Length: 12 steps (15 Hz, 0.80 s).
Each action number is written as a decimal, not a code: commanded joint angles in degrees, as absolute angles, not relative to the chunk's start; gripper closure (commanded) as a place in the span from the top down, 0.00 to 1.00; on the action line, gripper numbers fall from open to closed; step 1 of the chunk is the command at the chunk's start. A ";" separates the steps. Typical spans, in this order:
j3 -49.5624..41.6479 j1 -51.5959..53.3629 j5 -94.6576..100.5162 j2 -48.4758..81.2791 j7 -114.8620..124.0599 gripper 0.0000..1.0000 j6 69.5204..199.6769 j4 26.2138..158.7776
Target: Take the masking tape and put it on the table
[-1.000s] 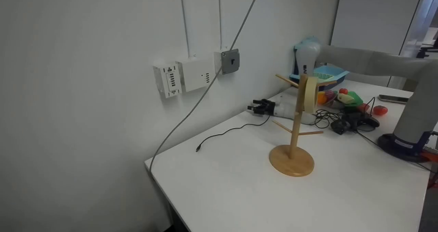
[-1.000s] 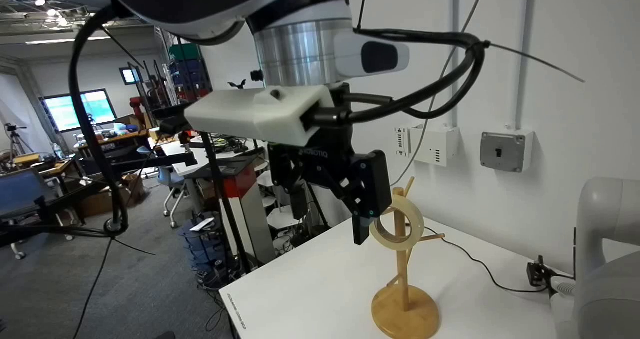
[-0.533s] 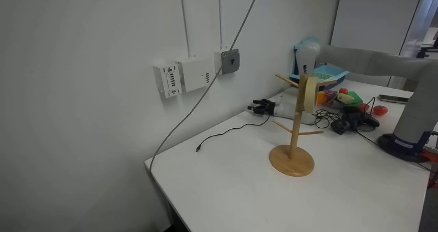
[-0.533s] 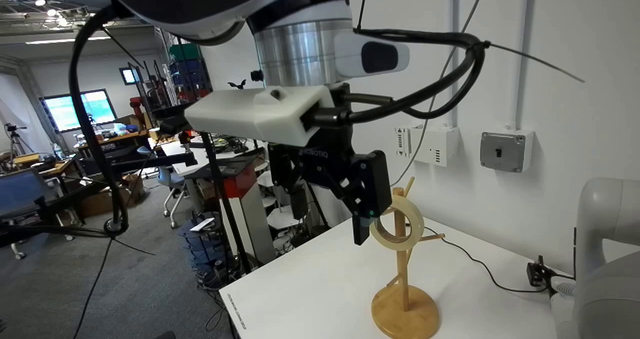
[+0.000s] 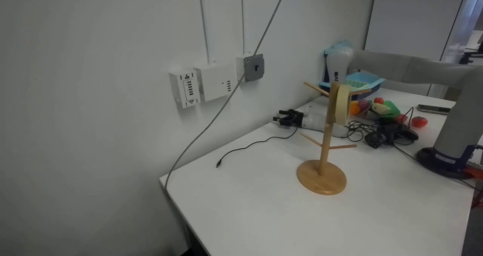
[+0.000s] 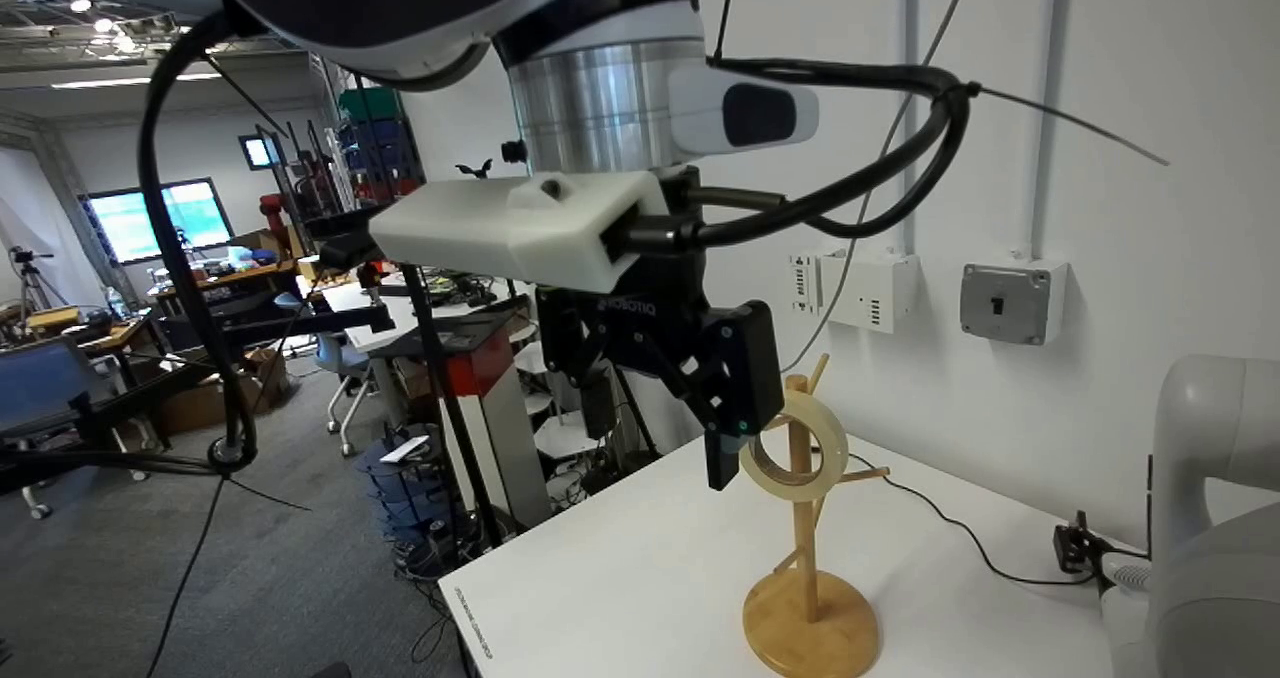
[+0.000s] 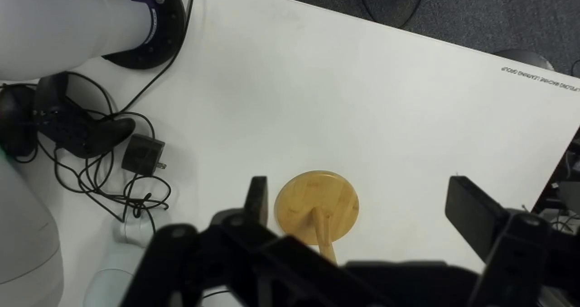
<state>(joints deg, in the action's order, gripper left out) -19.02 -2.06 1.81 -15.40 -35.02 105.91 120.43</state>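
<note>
The masking tape point(image 5: 342, 105), a pale yellow roll, hangs on an upper peg of a wooden peg stand point(image 5: 326, 146). In an exterior view the tape point(image 6: 830, 438) appears just beside one fingertip of my gripper point(image 6: 660, 436); whether they touch I cannot tell. High over the white table point(image 5: 245, 210), the gripper points downward with its jaws spread wide and nothing between them. In the wrist view the gripper point(image 7: 359, 200) frames the stand's round base point(image 7: 294, 203), while the tape is hidden there.
A second grey arm point(image 5: 411, 67) stands on the table, its black gripper point(image 5: 290, 118) resting near the wall. Around it are tangled cables point(image 7: 131, 198), toy food point(image 5: 381, 108), a blue basket point(image 5: 368, 80) and a phone point(image 5: 434, 109). A thin cable point(image 5: 256, 144) crosses the tabletop.
</note>
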 commanded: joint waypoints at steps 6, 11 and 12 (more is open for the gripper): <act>-16.64 -3.81 1.04 -14.56 -35.04 1.00 107.37 120.90; -14.81 -3.57 0.31 -12.81 -34.37 1.00 111.16 123.61; -14.40 -3.52 0.11 -12.17 -33.95 1.00 112.06 123.90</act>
